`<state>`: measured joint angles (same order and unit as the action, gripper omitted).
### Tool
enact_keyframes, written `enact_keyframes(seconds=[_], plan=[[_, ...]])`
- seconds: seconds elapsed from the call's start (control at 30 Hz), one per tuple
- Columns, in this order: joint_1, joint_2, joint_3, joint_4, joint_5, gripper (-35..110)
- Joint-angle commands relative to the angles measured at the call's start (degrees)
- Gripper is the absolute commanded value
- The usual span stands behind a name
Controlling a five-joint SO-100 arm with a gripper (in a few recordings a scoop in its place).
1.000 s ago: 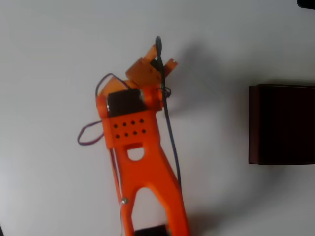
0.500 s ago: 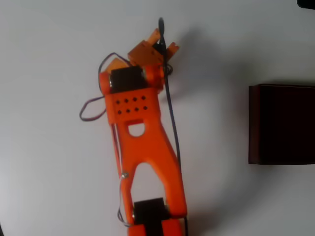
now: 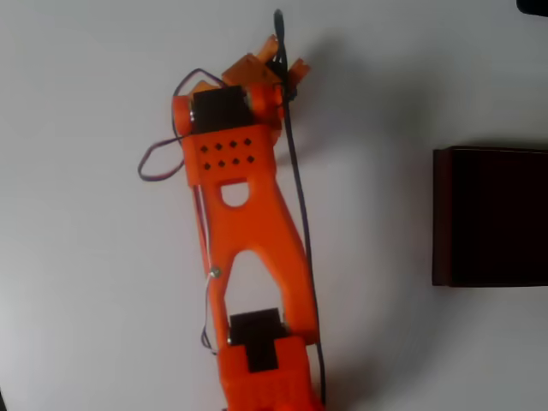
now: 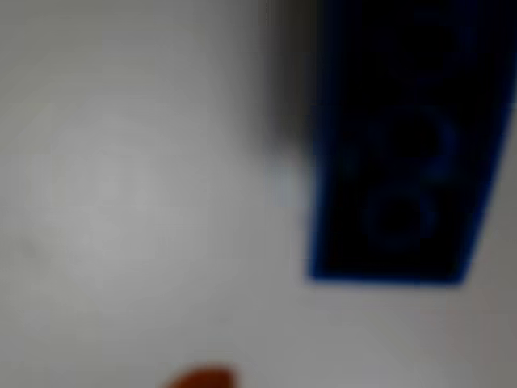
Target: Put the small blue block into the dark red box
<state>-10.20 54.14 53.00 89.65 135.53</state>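
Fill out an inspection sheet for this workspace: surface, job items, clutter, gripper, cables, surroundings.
Surface: plain white table, lit evenly, soft shadows beside the arm and the box.
Job's things: small blue block lies on the white surface, close and blurred in the wrist view. Large square dark red box sits at the right edge of the overhead view, near-black inside, apart from the arm.
Clutter: nothing seen.
Gripper: orange gripper points toward the top of the overhead view; it is part open.
Cables: black cable runs along the arm; a thin purple wire loop sticks out at its left.
Surroundings: a dark object at the top right corner, unidentifiable.
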Motion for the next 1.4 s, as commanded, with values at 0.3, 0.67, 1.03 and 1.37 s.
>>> enact_keyframes(seconds=[0.3,0.67,1.03,1.37], plan=[[0.4,-4.9,-9.9,2.8,-0.1,24],[1.6,-23.3,-38.1,12.9,-3.7,23],[5.1,-36.2,-55.5,14.2,-12.2,2],[9.1,-9.9,-20.8,15.0,-20.7,1]])
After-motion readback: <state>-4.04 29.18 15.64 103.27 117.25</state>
